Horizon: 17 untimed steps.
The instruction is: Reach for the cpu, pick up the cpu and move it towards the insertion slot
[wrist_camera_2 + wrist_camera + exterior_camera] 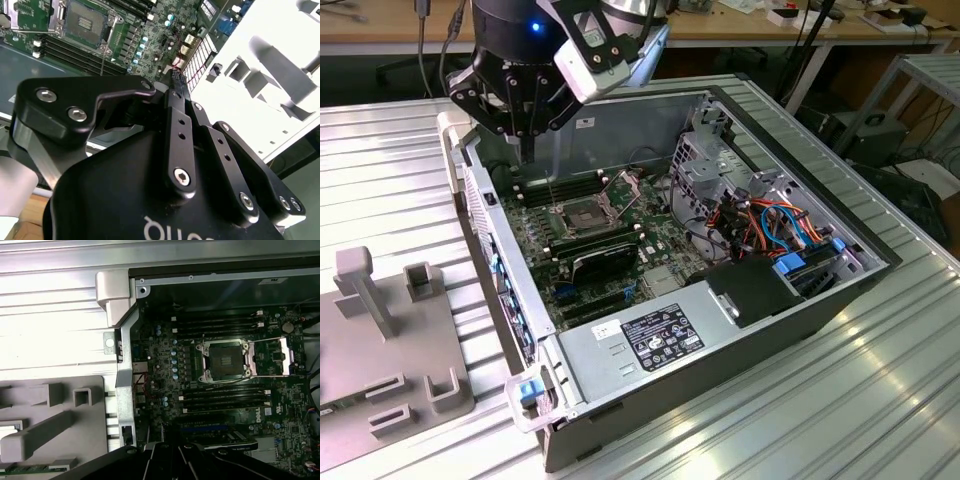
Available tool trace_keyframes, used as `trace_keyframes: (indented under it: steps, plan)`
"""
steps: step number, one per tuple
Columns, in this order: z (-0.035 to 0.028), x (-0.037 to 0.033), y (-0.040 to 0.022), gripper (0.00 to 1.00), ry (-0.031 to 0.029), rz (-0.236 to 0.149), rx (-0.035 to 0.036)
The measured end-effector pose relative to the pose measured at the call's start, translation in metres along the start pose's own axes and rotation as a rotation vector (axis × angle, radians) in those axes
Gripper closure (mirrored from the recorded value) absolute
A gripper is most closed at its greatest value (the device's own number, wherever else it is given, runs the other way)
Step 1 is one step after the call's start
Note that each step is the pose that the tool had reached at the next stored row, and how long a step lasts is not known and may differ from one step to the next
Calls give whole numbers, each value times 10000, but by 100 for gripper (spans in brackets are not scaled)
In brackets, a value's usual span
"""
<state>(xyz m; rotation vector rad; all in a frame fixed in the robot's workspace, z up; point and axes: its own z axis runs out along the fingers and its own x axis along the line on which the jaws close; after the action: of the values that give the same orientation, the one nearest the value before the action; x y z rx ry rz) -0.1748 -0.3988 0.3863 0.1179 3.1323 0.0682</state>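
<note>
The insertion slot (578, 215) is a square socket with a shiny frame and a dark centre on the green motherboard inside the open computer case. It also shows in both wrist views (85, 22) (225, 360), with its metal lid (272, 357) folded open beside it. My gripper (527, 150) hangs above the case's back corner on the exterior view's left, up and to the left of the socket. Its black fingers (177, 85) come together to a point, and I see nothing between them. The cpu is out of view.
A grey fixture plate (380, 340) (50, 415) with raised holders lies outside the case on the exterior view's left. Inside the case are memory slots (220, 400), a black card (605, 258), a drive cage (710, 165), loose cables (770, 225) and a power supply (650, 335).
</note>
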Motion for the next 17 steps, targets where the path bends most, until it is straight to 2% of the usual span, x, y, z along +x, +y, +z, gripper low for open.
trace_keyframes:
  steps: [17]
  plan:
    - [9,133,-11,89,23,0,2]
